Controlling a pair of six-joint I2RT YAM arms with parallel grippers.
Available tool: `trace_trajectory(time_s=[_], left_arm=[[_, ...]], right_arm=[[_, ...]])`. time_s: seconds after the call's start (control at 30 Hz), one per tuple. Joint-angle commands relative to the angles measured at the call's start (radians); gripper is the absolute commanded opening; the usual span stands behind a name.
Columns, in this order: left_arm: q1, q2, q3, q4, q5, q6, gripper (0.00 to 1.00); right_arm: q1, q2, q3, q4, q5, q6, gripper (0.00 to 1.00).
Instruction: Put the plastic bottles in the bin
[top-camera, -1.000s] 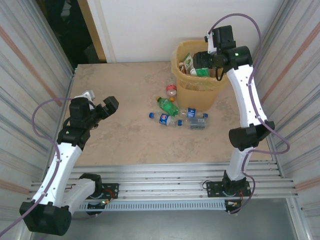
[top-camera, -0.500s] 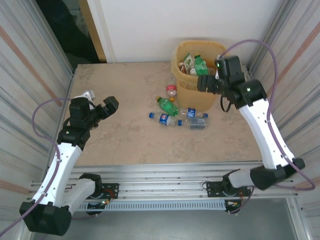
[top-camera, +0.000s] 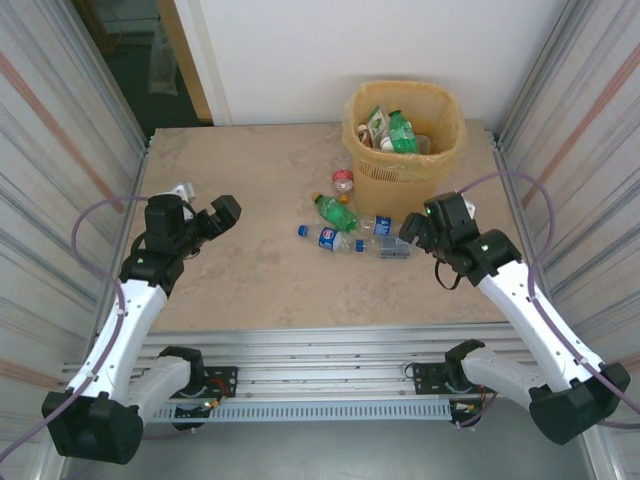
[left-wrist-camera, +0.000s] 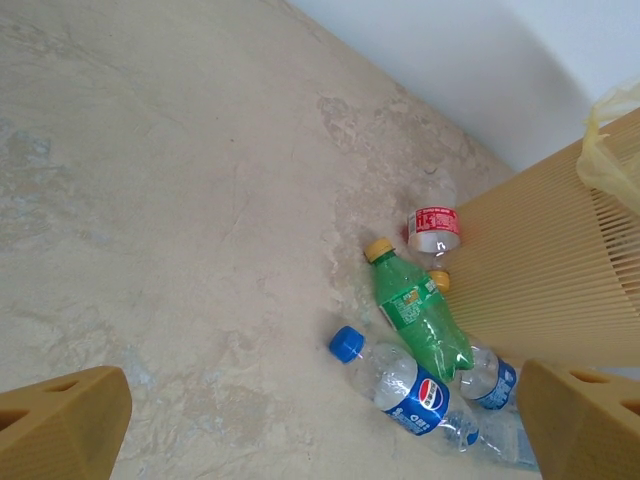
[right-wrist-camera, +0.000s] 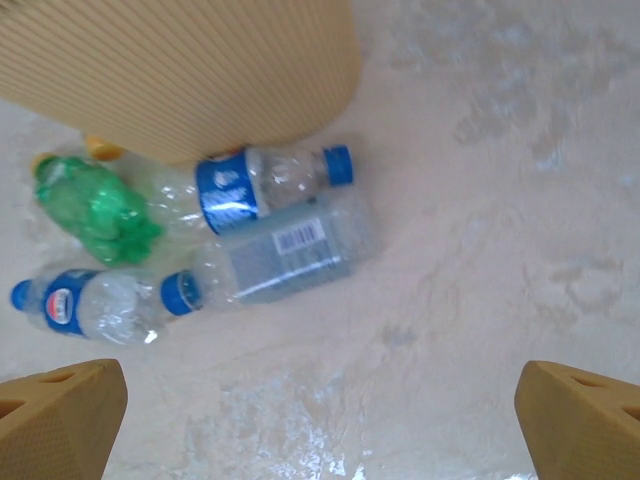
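On the beige table (top-camera: 250, 180), both my pairs of jaws stand wide apart, gripping nothing.

At the far side the bin (top-camera: 402, 185) stands upright in its orange-yellow liner (top-camera: 450, 125), with several plastic bottles (top-camera: 398, 130) inside. My left gripper (left-wrist-camera: 322, 420) hovers over bare table, well to the left of the pile. My right gripper (right-wrist-camera: 320, 420) hangs near the bin's foot, above the loose bottles. Five lie by the bin's near side: a green bottle (top-camera: 335, 211), a Pepsi-labelled bottle (top-camera: 328, 238), a blue-labelled clear bottle (top-camera: 383, 225) close against the bin, a flattened clear bottle (top-camera: 397, 246) beside it, and a small red-labelled bottle (top-camera: 343, 180).
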Motion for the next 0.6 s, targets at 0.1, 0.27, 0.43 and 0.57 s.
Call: trace_trajectory(time_s=[0.1,0.27,0.43,0.57], left_arm=[[0.011,0.021,-0.001,0.046,0.022,0.002,0.99],[0.011,0.037,0.000,0.050,0.027,-0.002,0.99],[0.011,0.044,-0.003,0.050,0.025,-0.001,0.99],[0.011,0.044,-0.007,0.047,0.019,0.004,0.99]], right_arm=[[0.020,-0.005,-0.129,0.105,-0.043,0.196,0.98],[0.065,0.089,-0.143,0.135,-0.028,0.244,0.98],[0.101,0.211,-0.121,0.168,-0.025,0.270,0.98],[0.114,0.288,-0.092,0.174,-0.001,0.283,0.98]])
